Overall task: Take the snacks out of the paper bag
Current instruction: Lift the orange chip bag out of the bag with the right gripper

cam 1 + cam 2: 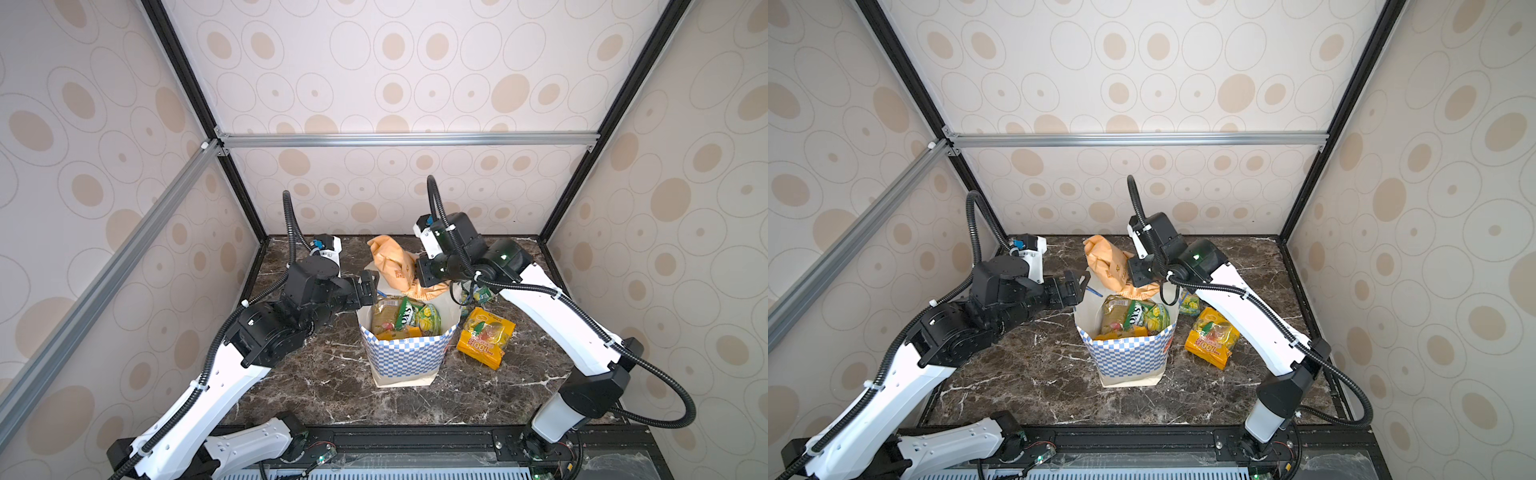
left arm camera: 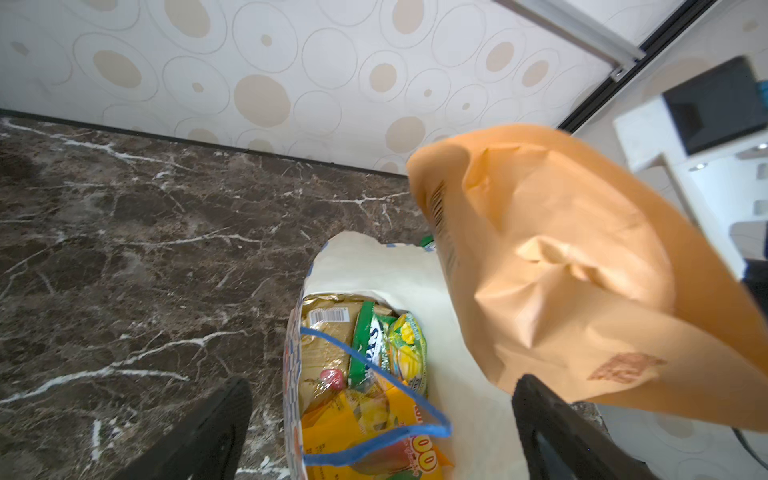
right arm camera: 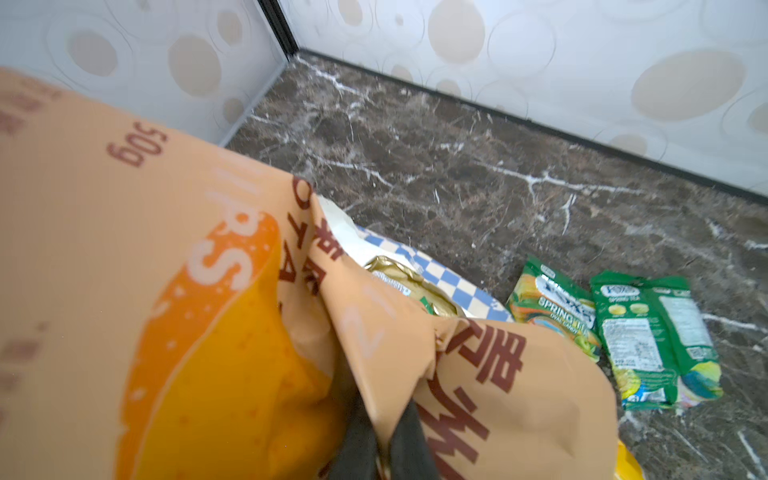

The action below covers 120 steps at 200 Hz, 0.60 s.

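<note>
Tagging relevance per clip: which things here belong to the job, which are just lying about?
Job: paper bag; chips bag in right end effector; gummy bag and Spring Tea candy packets, out; golden packet and green packet inside.
Just surroundings: marble table, patterned walls.

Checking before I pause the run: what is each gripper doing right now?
The left gripper: open, empty, at the paper bag rim.
The right gripper: shut on the orange-tan chips bag, held above the paper bag.
</note>
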Motion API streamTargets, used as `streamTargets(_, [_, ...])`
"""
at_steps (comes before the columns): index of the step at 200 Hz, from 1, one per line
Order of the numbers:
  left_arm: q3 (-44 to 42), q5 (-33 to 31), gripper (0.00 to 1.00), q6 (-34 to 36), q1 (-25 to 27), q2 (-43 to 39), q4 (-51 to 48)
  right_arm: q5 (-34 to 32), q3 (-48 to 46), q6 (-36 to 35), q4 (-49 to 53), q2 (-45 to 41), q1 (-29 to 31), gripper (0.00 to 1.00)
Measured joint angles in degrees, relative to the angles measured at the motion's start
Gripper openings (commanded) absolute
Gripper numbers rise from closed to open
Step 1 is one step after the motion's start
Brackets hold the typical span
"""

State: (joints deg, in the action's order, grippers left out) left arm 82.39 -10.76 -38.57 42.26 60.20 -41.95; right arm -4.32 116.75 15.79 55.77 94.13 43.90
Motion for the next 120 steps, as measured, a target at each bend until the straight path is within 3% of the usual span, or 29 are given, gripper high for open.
streamTargets(53, [5.66, 5.55, 0.98, -0.11, 0.74, 2.32, 6.71, -3.93, 14.62, -0.9, 3.39, -2.05, -3.69, 0.0])
streamTargets(86, [11.13, 7.98, 0.98, -0.5, 4.33, 6.73, 10.05, -4.81, 13.44, 0.2, 2.99, -7.39, -14.43, 0.0])
streamTargets(120, [16.2, 8.87, 0.98, 0.13, 10.12, 12.41, 11.41, 0.31, 4.26, 5.79, 2.21, -12.24, -30.16, 0.0])
